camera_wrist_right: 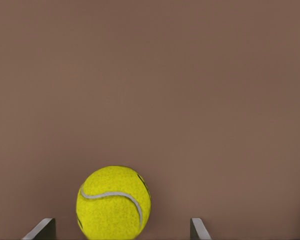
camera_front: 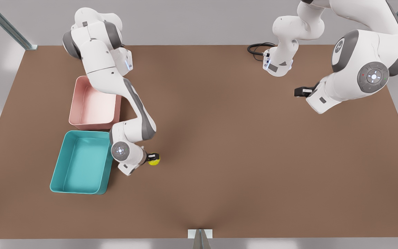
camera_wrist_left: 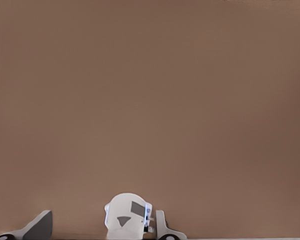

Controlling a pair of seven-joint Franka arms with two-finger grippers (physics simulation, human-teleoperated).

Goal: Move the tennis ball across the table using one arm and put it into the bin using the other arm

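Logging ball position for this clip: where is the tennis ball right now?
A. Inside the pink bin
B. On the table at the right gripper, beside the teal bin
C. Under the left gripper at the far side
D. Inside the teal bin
B. The tennis ball sits on the table at the right gripper, between its open fingers, just outside the teal bin.
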